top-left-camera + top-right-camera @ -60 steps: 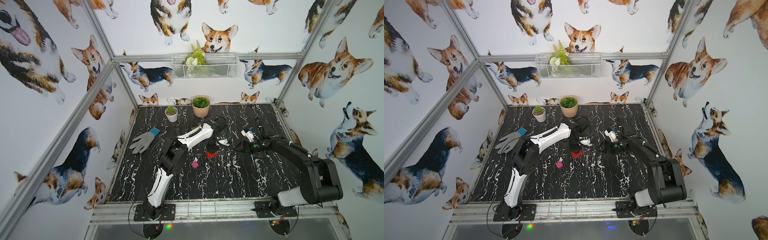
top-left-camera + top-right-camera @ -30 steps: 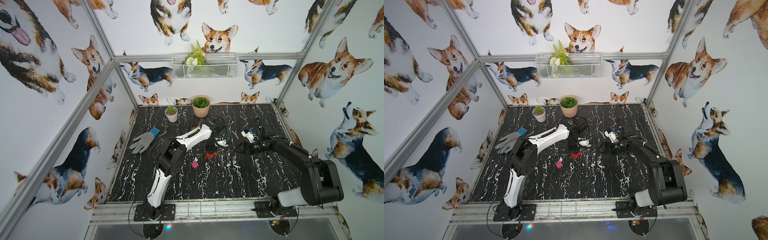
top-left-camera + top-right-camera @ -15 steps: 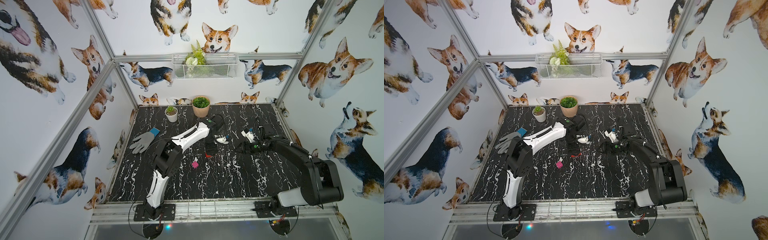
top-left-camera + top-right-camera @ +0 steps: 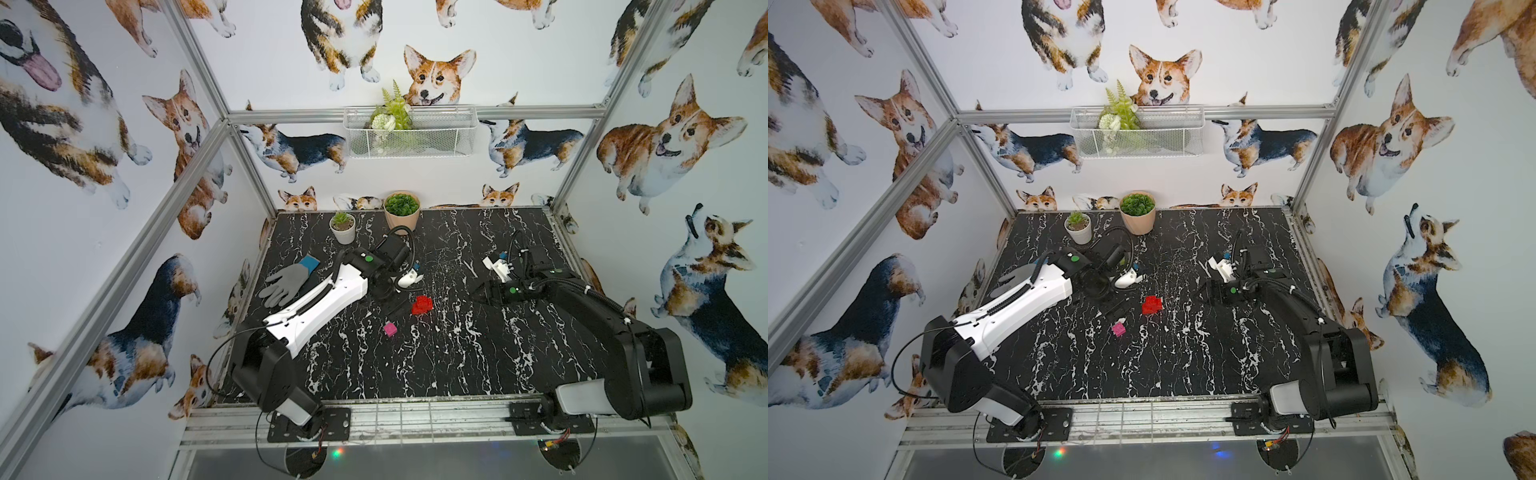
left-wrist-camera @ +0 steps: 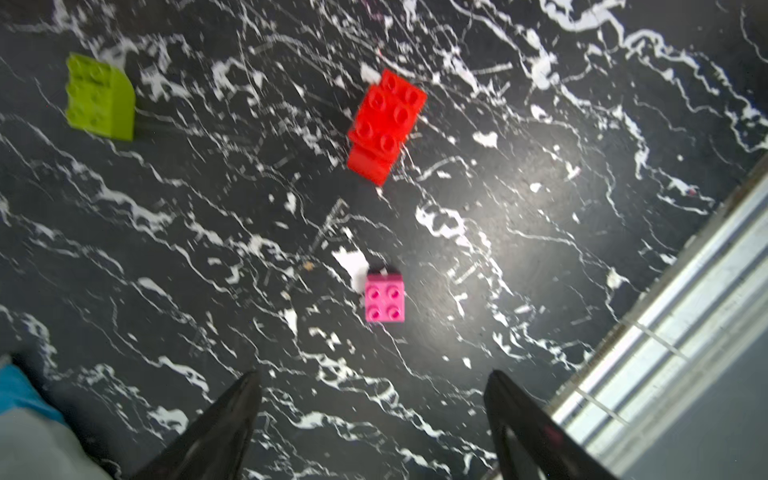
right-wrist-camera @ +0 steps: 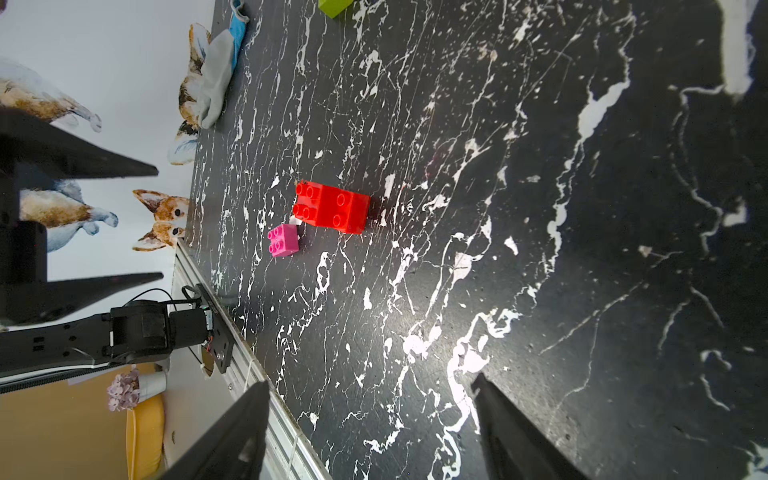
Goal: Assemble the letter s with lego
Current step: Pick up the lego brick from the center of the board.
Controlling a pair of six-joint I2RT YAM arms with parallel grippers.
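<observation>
A stepped clump of joined red lego bricks (image 4: 422, 305) (image 4: 1151, 305) (image 5: 386, 124) (image 6: 332, 208) lies mid-table. A small pink brick (image 4: 390, 329) (image 5: 384, 297) (image 6: 284, 240) sits loose just in front of it. A lime green brick (image 5: 102, 99) (image 6: 334, 6) lies apart; the left arm hides it in both top views. My left gripper (image 4: 398, 308) (image 5: 374, 395) hangs open and empty just left of the red clump, touching nothing. My right gripper (image 4: 478, 291) (image 6: 370, 395) is open and empty, well to the right of the bricks. No s figure shows.
A grey glove (image 4: 289, 279) with a blue cuff lies at the left edge. A white pot (image 4: 343, 227) and a tan pot (image 4: 402, 210) stand at the back. A wire basket (image 4: 409, 133) hangs on the back wall. A metal rail (image 4: 415, 415) runs along the front.
My left gripper has opened and drawn back from the red clump, which now rests free on the table. The left elbow swung left and forward. The right arm has barely moved.
</observation>
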